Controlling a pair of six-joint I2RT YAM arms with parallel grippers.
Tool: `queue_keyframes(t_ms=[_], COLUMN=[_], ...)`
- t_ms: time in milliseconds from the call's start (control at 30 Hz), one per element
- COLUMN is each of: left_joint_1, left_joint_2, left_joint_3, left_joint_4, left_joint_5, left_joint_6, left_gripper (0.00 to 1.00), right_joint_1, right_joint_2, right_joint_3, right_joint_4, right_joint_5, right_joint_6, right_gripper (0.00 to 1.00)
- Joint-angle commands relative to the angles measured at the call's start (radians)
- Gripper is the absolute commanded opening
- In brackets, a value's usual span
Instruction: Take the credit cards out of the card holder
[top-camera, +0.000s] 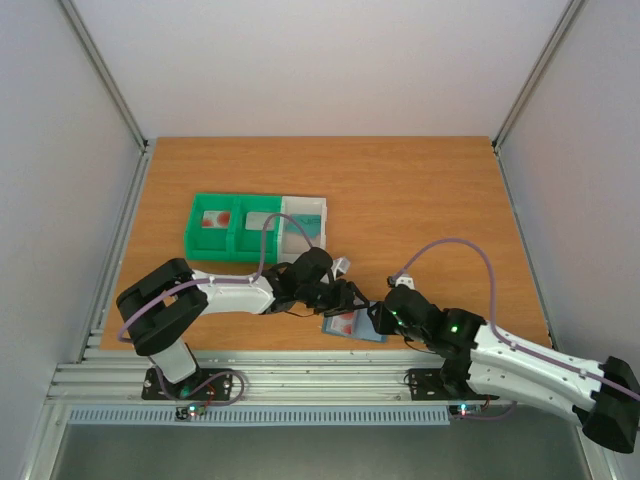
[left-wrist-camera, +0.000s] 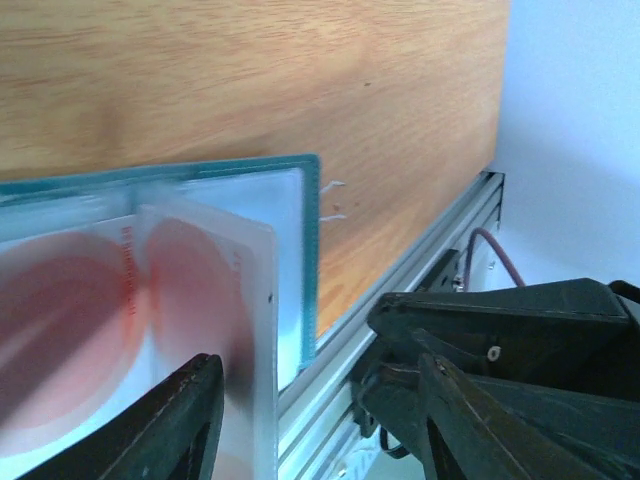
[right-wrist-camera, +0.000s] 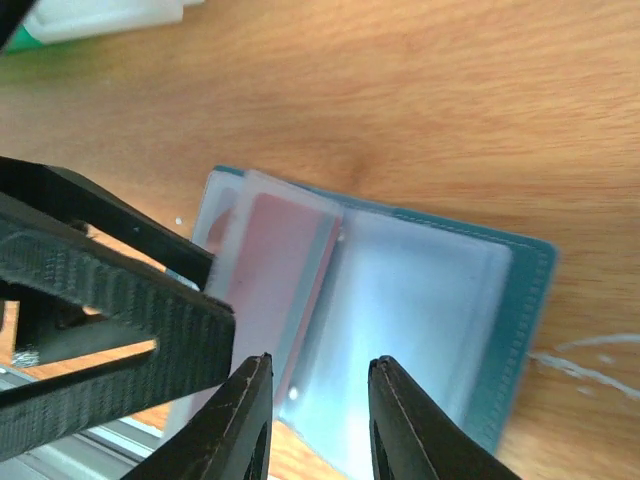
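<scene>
The card holder lies open at the table's front edge, between both grippers; its teal rim and clear sleeves show in the wrist views. A pale credit card with a red round mark sticks partly out of a sleeve, pinkish in the right wrist view. My left gripper stands open, astride that card's right edge, one finger over the card. My right gripper hovers open over the holder's near edge, nothing pinched between its fingertips.
A green compartment tray holding cards with red marks stands behind the left arm, with a white tray joined on its right. The aluminium rail runs just past the holder. The two grippers are nearly touching.
</scene>
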Motion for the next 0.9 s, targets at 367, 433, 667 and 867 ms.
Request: queue_keyframes(t_ms=[367, 433, 667, 867], left_joint_1=[-0.011, 0.001, 0.037, 0.055], left_joint_2=[0.052, 0.038, 0.034, 0.032], left_joint_3=[0.029, 0.011, -0.052, -0.103], left_joint_4=[0.082, 0.052, 0.051, 0.048], left_joint_5=[-0.010, -0.034, -0.042, -0.058], left_joint_6=[-0.006, -0.001, 0.005, 0.003], left_gripper=[0.44, 0.42, 0.41, 0.37], right_joint_1=[-0.003, -0.003, -0.006, -0.028], right_joint_2=[-0.163, -0.122, 0.059, 0.221], right_joint_3=[0.114, 0.104, 0.058, 0.039], right_joint_4=[-0.293, -0.265, -0.095, -0.028], right_joint_5=[0.037, 0.034, 0.015, 0.026], right_joint_6=[0.006, 0.003, -0.006, -0.012], right_gripper=[0.31, 0.29, 0.23, 0.17])
